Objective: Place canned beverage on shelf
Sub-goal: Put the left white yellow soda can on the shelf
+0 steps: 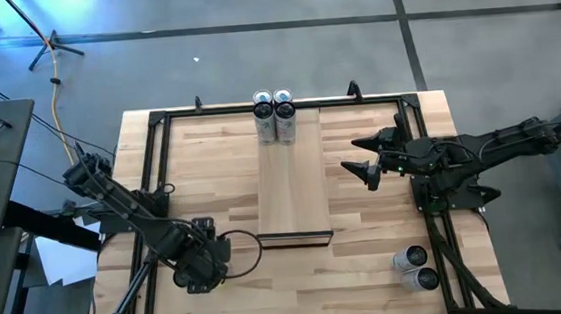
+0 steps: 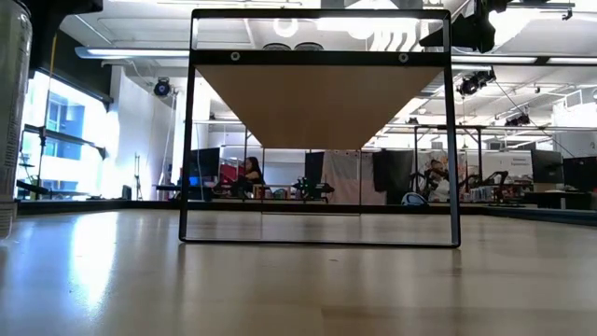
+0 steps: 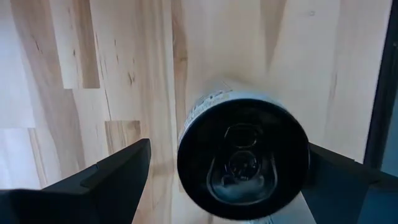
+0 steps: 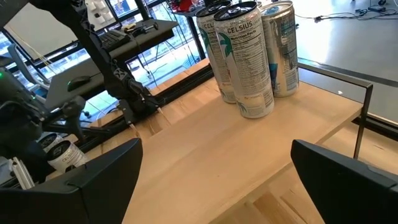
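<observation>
left claw [image 3: 224, 180] spread astride can [image 3: 242, 158] (upright) | right claw [image 4: 214, 180] spread | butcher-block table [image 1: 210, 152]

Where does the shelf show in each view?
High view: shelf, centre of the table.
Low view: centre, seen end-on, underside showing.
Left wrist view: not clearly in it.
Right wrist view: across the middle, under the cans.
Shared landmark: cans at its far end.

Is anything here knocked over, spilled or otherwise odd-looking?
Nothing stands out. The cans on the shelf stand upright at its far end, two more wait on the table's near right corner, and the left gripper hangs open around an upright can. No spills or dents show.
</observation>
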Robot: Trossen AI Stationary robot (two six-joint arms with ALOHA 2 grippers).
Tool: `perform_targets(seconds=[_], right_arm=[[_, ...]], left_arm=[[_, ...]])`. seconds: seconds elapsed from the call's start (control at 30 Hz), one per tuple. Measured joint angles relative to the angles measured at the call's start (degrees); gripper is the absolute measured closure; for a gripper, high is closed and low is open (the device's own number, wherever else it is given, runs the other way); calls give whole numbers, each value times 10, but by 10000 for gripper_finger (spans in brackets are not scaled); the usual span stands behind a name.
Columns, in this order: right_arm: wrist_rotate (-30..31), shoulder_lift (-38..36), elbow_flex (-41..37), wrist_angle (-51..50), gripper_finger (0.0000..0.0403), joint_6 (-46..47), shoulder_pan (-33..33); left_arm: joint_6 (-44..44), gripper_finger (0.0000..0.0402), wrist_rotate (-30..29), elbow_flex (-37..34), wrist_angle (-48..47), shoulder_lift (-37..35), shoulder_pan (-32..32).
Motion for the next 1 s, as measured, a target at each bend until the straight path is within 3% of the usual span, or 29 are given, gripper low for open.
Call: perform_targets(seconds=[0.27, 0.5, 1.0], right_arm=[[0, 0, 0, 0, 6, -16, 0], [0, 0, 0, 0, 6, -18, 0], [0, 0, 0, -1, 6, -20, 0]], left_arm=[[18, 51, -13, -20, 52, 0, 5], [12, 51, 12, -42, 54, 0, 5], [10, 51, 8, -46, 83, 0, 5]])
